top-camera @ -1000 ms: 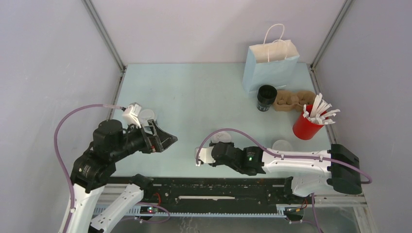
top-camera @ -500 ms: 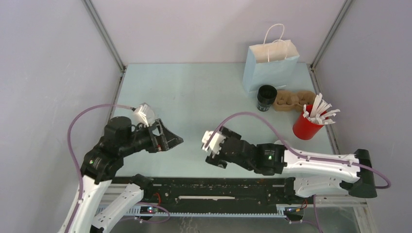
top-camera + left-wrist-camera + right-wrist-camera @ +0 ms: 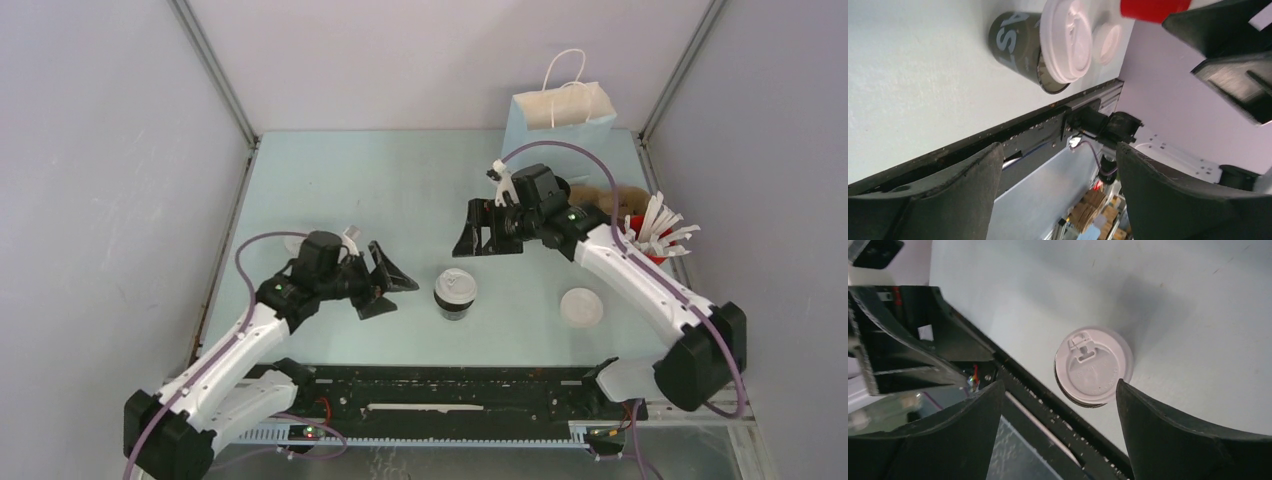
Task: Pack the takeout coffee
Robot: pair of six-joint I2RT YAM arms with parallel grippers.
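A dark coffee cup (image 3: 455, 295) with a white lid (image 3: 1093, 367) stands upright near the table's front middle. My left gripper (image 3: 390, 293) is just left of it, open and empty; in the left wrist view the cup (image 3: 1015, 42) lies ahead of the gripper (image 3: 1058, 150), outside the jaws. My right gripper (image 3: 478, 240) hangs open above and behind the cup, empty, looking down on the lid between its fingers (image 3: 1158, 435). The light-blue paper bag (image 3: 555, 120) stands at the back right. The cardboard carrier (image 3: 612, 193) beside it is partly hidden by the right arm.
A red cup (image 3: 648, 250) full of white sticks stands at the right. A loose white lid (image 3: 582, 306) lies right of the coffee cup, and another lid (image 3: 297, 241) sits behind the left arm. The black rail (image 3: 440, 385) runs along the near edge.
The lidded cup now stands at the front middle. My right gripper has let go, opened and swung back over the table. My left gripper has moved right, up beside the cup.
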